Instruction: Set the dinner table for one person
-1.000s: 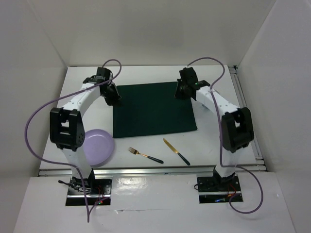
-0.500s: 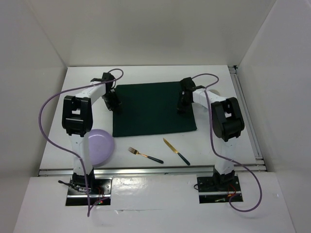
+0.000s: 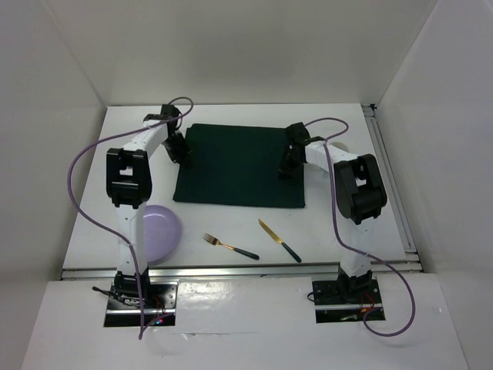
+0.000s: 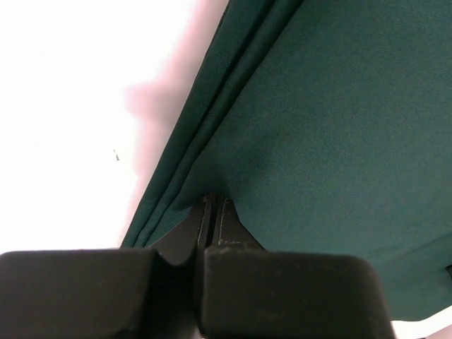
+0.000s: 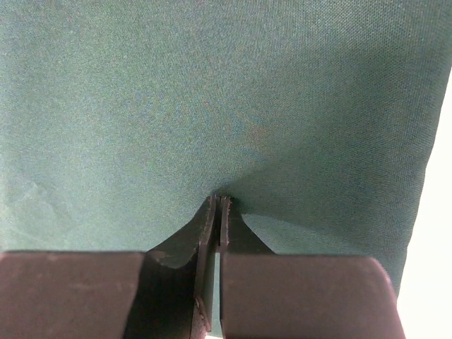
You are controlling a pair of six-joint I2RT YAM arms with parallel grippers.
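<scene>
The white dinner table (image 3: 223,116) carries a dark green cloth mat (image 3: 239,166) at its middle. My left gripper (image 3: 182,154) is shut on the mat's left edge; in the left wrist view the closed fingertips (image 4: 214,203) pinch a fold of the mat (image 4: 318,127). My right gripper (image 3: 286,168) is shut on the mat near its right edge; in the right wrist view its tips (image 5: 222,203) pinch the cloth (image 5: 212,92). A lavender plate (image 3: 154,233), a gold fork (image 3: 229,246) and a gold knife (image 3: 279,240), both with dark handles, lie at the near edge.
White walls enclose the table on the left, back and right. A metal rail (image 3: 389,177) runs along the right edge. A pale round thing (image 3: 337,146) shows partly behind the right arm. Purple cables loop over both arms.
The mat has shifted a little to the left and away from the near edge, with both grippers still pinching it. The left arm has moved back with it.
</scene>
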